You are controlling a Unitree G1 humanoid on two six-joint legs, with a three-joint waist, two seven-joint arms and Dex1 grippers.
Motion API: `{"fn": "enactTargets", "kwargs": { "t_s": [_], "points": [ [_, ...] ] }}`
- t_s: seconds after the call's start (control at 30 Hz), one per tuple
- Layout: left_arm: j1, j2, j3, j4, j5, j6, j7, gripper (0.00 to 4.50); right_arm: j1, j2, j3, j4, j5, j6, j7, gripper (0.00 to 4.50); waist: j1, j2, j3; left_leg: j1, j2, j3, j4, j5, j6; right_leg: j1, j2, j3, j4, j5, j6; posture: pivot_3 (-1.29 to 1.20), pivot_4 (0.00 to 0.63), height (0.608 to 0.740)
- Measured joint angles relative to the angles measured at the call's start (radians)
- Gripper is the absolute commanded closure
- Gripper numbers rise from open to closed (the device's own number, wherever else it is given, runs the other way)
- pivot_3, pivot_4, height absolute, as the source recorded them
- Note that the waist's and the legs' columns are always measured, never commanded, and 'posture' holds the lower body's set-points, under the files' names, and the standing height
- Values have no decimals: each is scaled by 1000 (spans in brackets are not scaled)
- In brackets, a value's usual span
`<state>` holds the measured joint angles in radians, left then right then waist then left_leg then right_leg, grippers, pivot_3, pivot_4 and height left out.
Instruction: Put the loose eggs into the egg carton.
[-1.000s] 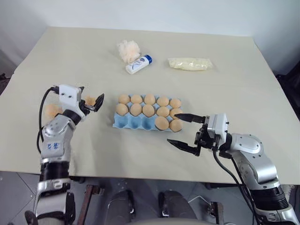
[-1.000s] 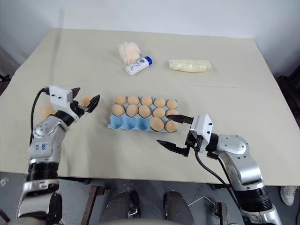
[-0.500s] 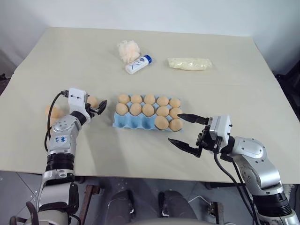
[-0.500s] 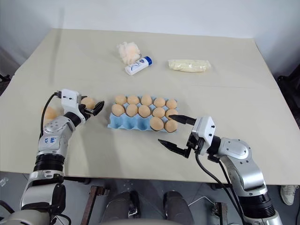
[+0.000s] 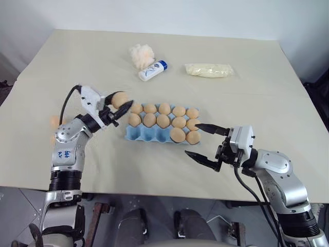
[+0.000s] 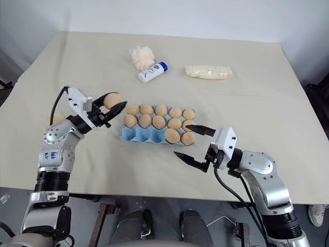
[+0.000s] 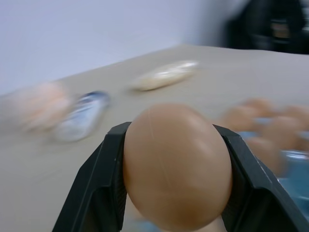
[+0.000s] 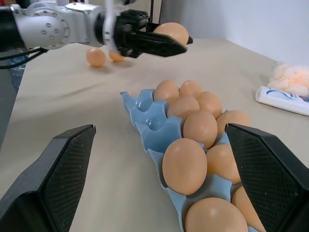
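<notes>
Left eye view: left claw (image 5: 122,104) carries an egg (image 5: 120,99); right claw (image 5: 202,143) gapes empty; next, lower it into a free cup of the egg carton (image 5: 146,134) at five o'clock.

Silver arms, black cables, white wrist blocks, black two-finger left end effector (image 5: 120,107).

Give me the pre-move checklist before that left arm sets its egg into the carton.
1. Egg clamped in left gripper: ok.
2. Free cups in egg carton: ok, three empty in the near row, at its left end.
3. Egg over an empty cup: not ok, it hangs beside the carton's far left corner.
4. Right gripper out of the way: ok, open, apart from the carton, near its right end.
5. Loose eggs left on table: ok, two remain.
</notes>
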<state>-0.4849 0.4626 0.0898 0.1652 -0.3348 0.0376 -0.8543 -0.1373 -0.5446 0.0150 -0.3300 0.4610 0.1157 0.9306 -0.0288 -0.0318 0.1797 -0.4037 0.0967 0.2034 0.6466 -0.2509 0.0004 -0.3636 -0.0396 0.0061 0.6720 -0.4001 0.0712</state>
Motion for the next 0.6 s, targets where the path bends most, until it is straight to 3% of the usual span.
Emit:
{"fn": "enactTargets", "kwargs": {
  "t_s": [0.23,0.5,0.6],
  "points": [
    [18,-33,-170,10,66,-61,-118,2215,-5,1,0,3,-8,-1,-7,0,0,0,0,0,-1,0,0,1,1,1,-1,1,-1,0,-1,0,150,740],
    [-56,-84,-219,88,105,-68,-120,2215,3,5,0,2,-12,-4,-29,0,-1,0,0,0,-1,-1,0,1,2,1,-1,1,-1,0,-1,0,150,740],
    [-80,-113,-225,133,118,-49,-96,1283,6,9,0,2,-14,-6,-35,0,0,0,0,-1,-1,-1,0,1,2,0,-1,1,-1,0,-1,0,150,740]
  ]
}}
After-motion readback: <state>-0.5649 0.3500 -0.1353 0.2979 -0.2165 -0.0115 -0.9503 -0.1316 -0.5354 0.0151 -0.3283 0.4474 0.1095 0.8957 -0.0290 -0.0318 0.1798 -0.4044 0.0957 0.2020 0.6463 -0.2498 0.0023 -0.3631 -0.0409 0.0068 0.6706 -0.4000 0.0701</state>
